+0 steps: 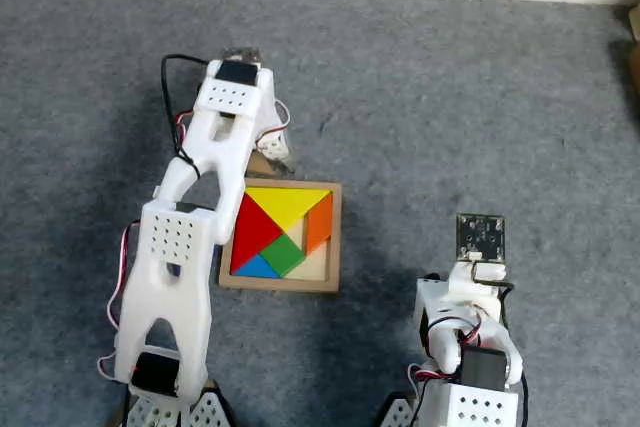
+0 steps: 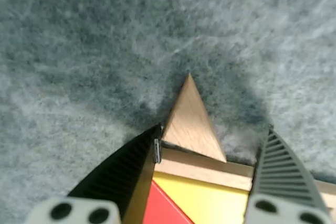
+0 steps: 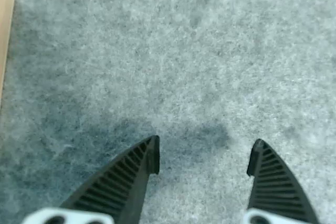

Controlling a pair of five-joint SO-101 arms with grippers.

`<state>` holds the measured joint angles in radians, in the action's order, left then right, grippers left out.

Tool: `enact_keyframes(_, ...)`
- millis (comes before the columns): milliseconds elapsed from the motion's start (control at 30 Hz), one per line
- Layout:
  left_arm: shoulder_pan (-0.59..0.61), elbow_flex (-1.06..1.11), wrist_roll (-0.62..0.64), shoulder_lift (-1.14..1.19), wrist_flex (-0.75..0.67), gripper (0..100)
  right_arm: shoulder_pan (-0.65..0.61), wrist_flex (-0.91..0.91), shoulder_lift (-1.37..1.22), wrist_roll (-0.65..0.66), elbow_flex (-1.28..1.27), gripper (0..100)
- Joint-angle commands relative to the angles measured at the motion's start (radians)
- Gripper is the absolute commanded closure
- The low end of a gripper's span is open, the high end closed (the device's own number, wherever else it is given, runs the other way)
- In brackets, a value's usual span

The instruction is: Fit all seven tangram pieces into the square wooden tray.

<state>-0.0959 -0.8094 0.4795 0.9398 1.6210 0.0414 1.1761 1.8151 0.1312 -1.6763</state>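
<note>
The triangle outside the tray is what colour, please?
The triangle is plain tan wood; best in left wrist view.

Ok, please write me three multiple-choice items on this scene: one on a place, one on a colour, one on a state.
1. Relative to the tray, the plain wooden triangle lies: A inside it; B on the carpet just outside its rim; C on top of an arm.
2. The large piece along the tray's far rim is: A yellow; B purple; C black.
3. The fingers of the right gripper are: A shut on a piece; B shut, empty; C open.
Key: 1 B, carpet surrounds it beyond the rim; 2 A, the high view shows yellow; 3 C, a wide gap shows carpet.
</note>
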Motion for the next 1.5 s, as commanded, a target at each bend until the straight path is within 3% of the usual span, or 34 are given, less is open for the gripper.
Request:
enact_keyframes(0,0.005,-0.022,0.002,-0.016,-0.014,72,0.013,0.004,0.002,0.011,-0.13,72.8)
enact_keyframes(133,-0.007,0.03,0.002,-0.018,-0.029,72,0.013,0.004,0.002,0.011,-0.13,72.8)
enact_keyframes(433,-0.007,0.036,0.002,-0.018,-0.052,87,0.039,0.004,0.004,0.011,-0.13,72.8)
enact_keyframes(633,-0.007,0.033,-0.003,-0.024,-0.048,87,0.041,0.004,0.004,0.011,-0.13,72.8)
enact_keyframes(767,-0.016,-0.002,-0.077,-0.03,-0.044,87,0.042,0.004,0.004,0.011,-0.13,72.8)
enact_keyframes(1167,-0.022,-0.159,-0.086,-0.035,0.04,86,0.042,0.004,0.004,0.011,-0.13,72.8)
enact_keyframes(1333,0.01,-0.183,-0.23,-0.028,0.031,76,0.042,0.004,0.004,0.011,-0.13,72.8)
enact_keyframes(1467,0.027,-0.18,-0.345,-0.025,0.031,75,0.042,0.004,0.004,0.011,-0.13,72.8)
